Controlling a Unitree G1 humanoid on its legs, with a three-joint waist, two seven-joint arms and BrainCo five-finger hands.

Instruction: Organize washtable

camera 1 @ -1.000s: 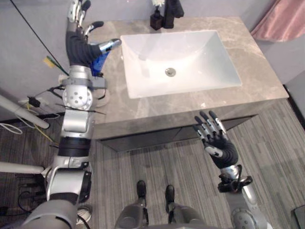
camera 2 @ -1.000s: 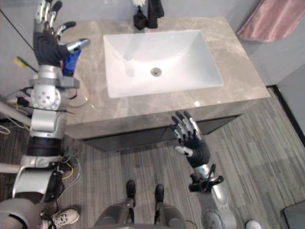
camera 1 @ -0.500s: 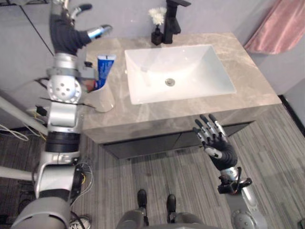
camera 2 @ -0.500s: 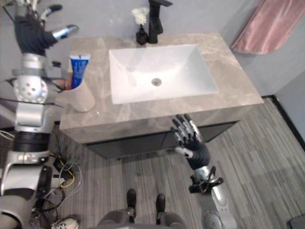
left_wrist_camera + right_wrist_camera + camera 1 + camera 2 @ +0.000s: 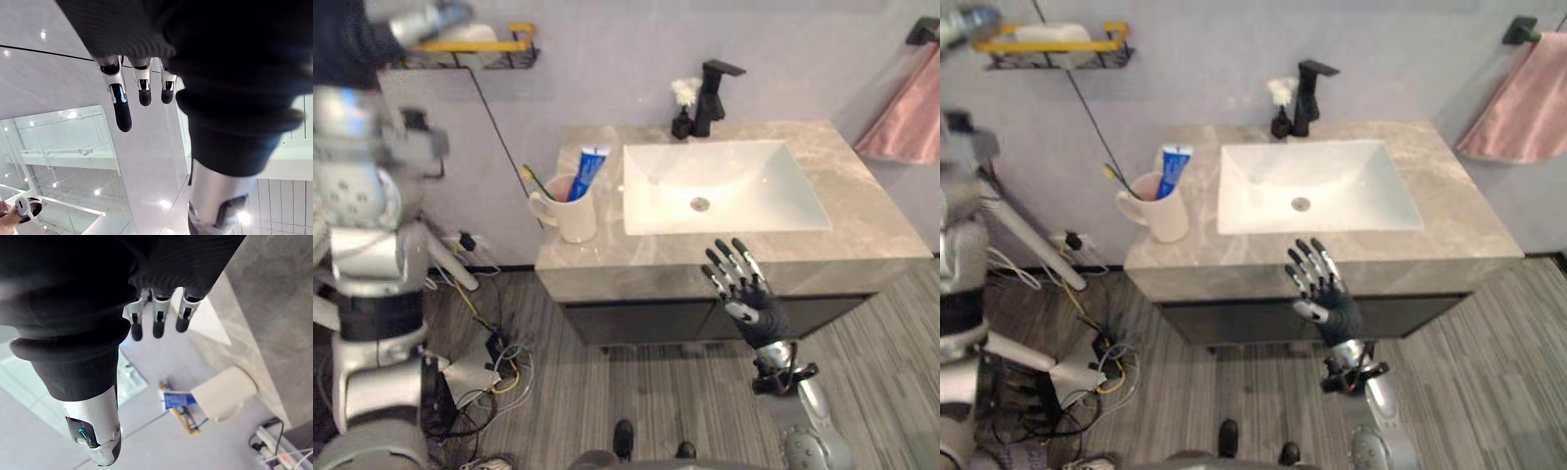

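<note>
Both hands' fingers (image 5: 156, 323) are held released, empty; the upright cup (image 5: 576, 217) is set beyond-left of the right hand (image 5: 754, 305), judged farther than the raised left hand (image 5: 121, 110).

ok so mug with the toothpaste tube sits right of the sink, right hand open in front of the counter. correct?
Not quite. The left eye view shows the mug with the toothpaste tube left of the sink, not right. The right hand is open in front of the counter, as you say.
</note>
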